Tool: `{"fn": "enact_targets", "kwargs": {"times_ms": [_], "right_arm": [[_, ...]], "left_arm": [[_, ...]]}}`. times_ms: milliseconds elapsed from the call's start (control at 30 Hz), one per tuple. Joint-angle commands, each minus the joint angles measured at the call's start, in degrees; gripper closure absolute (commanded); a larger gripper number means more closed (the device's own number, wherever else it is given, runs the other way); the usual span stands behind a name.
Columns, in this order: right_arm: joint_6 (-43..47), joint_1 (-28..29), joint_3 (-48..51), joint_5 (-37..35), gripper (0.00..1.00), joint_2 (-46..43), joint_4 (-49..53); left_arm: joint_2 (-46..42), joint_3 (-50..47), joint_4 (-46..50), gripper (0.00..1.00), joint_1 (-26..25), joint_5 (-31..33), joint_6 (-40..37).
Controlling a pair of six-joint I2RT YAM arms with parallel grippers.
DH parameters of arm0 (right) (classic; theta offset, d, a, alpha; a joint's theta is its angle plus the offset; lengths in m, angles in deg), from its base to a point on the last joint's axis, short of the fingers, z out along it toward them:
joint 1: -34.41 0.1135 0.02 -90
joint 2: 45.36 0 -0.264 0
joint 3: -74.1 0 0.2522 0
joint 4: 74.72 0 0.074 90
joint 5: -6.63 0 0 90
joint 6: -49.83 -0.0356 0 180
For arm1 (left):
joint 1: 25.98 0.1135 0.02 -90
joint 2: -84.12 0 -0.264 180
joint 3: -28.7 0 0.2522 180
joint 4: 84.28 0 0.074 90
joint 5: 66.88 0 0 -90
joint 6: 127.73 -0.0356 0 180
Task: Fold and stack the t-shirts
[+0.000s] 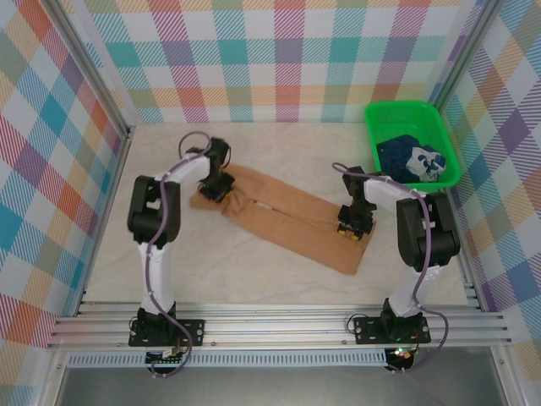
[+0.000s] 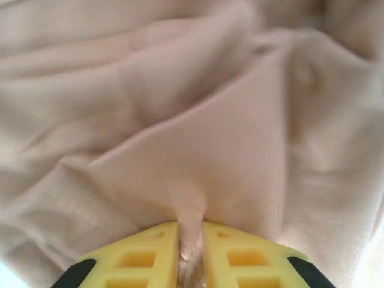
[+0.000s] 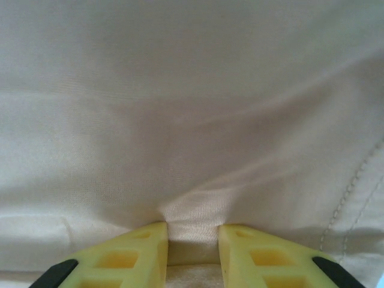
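The tan trousers lie folded long across the table (image 1: 254, 279); the navy shirt (image 1: 401, 156) sits in the basket (image 1: 397, 110). The left gripper (image 2: 191, 240), nearly closed, pinches the tan trousers' left end; the right gripper (image 3: 192, 240) pinches a fold at their right end.

A folded pair of trousers (image 1: 279, 216) lies slantwise across the middle of the surface (image 1: 254, 279), with the left hand (image 1: 215, 190) on its far-left end and the right hand (image 1: 351, 230) on its near-right end. In the far right corner, a basket (image 1: 401, 106) holds a t-shirt (image 1: 406, 156).
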Motion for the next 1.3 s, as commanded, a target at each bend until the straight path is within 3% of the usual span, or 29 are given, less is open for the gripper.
{"fn": "enact_targets", "kwargs": {"times_ms": [0,100,200,300,400,533,667,733,833,1000,1100,1267], "right_arm": [[-14.6,2.7,7.5,7.1,0.70,-3.0,-1.9],[-24.7,9.7,11.7,10.9,0.70,-4.6,-6.6],[-33.9,17.1,12.3,14.7,0.69,-4.1,-12.5],[-37.8,22.3,8.0,16.3,0.69,-1.1,-13.5],[-38.5,24.0,3.5,16.2,0.68,1.6,-12.5],[-38.7,23.7,1.8,16.3,0.67,0.0,-10.0],[-36.7,23.1,1.2,11.4,0.62,-8.6,-4.1],[-34.1,21.8,0.9,8.8,0.61,-13.4,-0.9],[-29.0,18.2,3.3,6.8,0.60,-20.2,0.4],[-8.2,13.5,9.0,7.1,0.63,-27.0,-2.7],[-2.9,13.3,11.2,9.3,0.63,-27.4,0.1],[-2.3,13.4,17.7,14.6,0.61,-26.9,-0.9]], "left_arm": [[11.8,20.3,4.7,0.81,-0.6,-1.4,-6.4],[24.9,41.7,7.1,0.81,-1.9,-7.1,-5.8],[32.7,53.3,2.4,0.80,-3.0,-12.0,-1.9],[34.2,53.5,-4.8,0.80,-3.5,-13.4,1.8],[34.3,53.7,-7.6,0.79,-3.5,-14.0,2.5],[29.2,53.7,-5.3,0.67,-3.1,-11.6,-2.0],[19.1,50.9,2.7,0.60,-3.5,-7.5,-6.3],[12.3,43.7,5.2,0.59,-4.4,-7.0,-8.1],[0.1,24.1,5.0,0.61,-6.8,-10.1,-10.0],[-20.4,-12.8,6.9,0.65,-14.0,-16.2,-14.2],[-31.5,-31.2,6.1,0.65,-19.6,-18.7,-12.8],[-40.9,-49.1,-5.9,0.59,-29.8,-23.3,-1.9]]}}
